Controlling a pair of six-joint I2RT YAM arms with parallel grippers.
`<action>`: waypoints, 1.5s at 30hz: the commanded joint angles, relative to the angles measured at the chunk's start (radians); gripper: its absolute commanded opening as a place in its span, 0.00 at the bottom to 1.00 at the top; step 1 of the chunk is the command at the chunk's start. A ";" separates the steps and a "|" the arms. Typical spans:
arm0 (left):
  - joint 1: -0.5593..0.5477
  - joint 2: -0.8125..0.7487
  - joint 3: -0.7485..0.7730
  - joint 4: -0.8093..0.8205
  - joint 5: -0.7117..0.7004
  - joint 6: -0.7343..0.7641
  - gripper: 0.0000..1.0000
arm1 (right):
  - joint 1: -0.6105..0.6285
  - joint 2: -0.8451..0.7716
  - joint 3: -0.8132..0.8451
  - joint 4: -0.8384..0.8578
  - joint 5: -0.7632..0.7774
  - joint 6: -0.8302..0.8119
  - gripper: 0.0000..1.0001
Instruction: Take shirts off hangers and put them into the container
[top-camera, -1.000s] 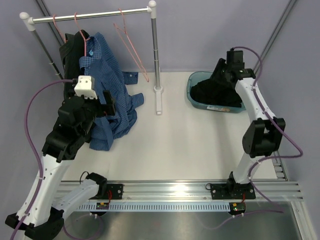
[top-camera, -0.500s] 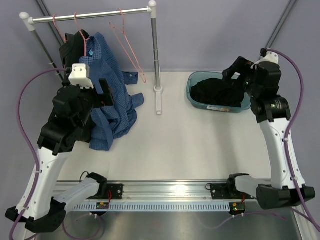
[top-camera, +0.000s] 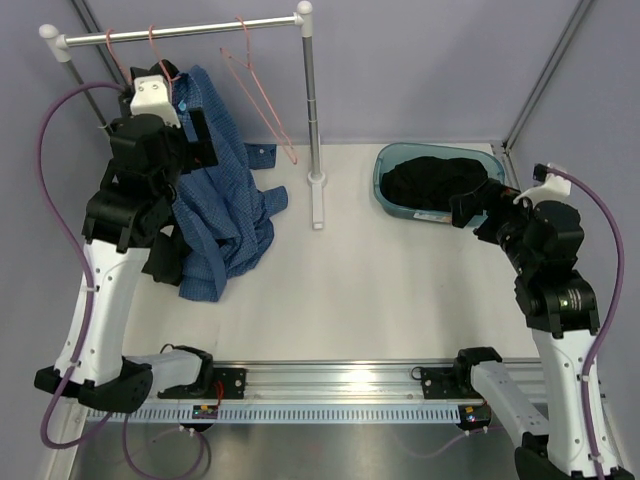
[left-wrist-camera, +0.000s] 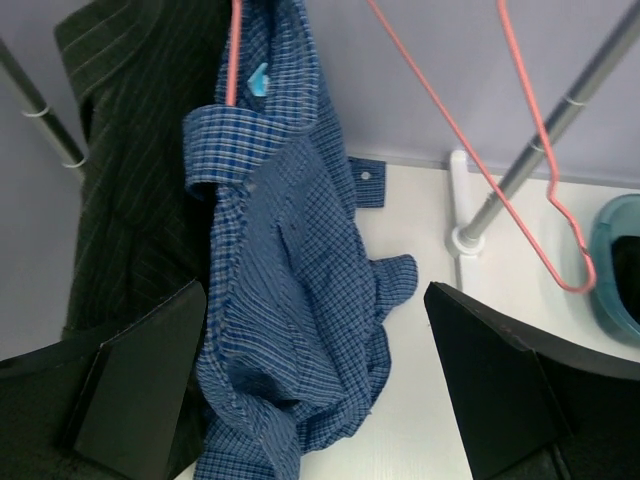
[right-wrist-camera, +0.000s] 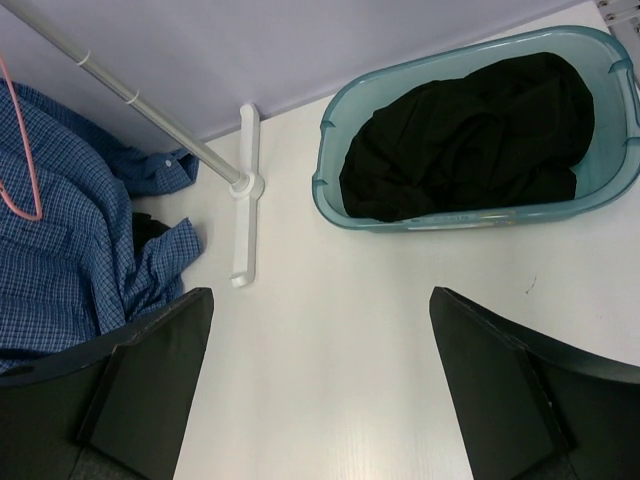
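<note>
A blue checked shirt (top-camera: 228, 205) hangs by its collar from a pink hanger (left-wrist-camera: 232, 60) on the rail, its lower part heaped on the table. A dark pinstriped shirt (left-wrist-camera: 130, 180) hangs just left of it. A bare pink hanger (top-camera: 262, 95) dangles further right. A black shirt (top-camera: 435, 183) lies in the teal container (top-camera: 384, 190). My left gripper (top-camera: 188, 140) is open, held high in front of the blue shirt (left-wrist-camera: 290, 300) with nothing between its fingers. My right gripper (top-camera: 478, 214) is open over bare table near the container (right-wrist-camera: 335, 195), and it is empty.
The white-and-silver rail (top-camera: 180, 32) runs across the back left. Its upright post (top-camera: 312, 100) stands on a white foot (top-camera: 318, 205) between the shirts and the container. Purple walls close the back. An aluminium rail (top-camera: 350, 380) carries the arm bases at the near edge.
The right gripper opened over the container, left the black shirt inside and drew back toward the near right. The left arm rose and moved back toward the hanging shirts.
</note>
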 joint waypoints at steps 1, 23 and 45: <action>0.077 0.049 0.078 -0.007 -0.013 0.024 0.99 | 0.003 -0.058 -0.037 -0.016 -0.031 -0.028 1.00; 0.261 0.233 0.045 0.081 0.166 0.004 0.62 | 0.003 -0.067 -0.068 -0.065 -0.006 -0.058 0.99; 0.261 0.218 0.062 0.111 0.208 0.049 0.00 | 0.003 -0.035 -0.066 -0.093 -0.078 -0.059 1.00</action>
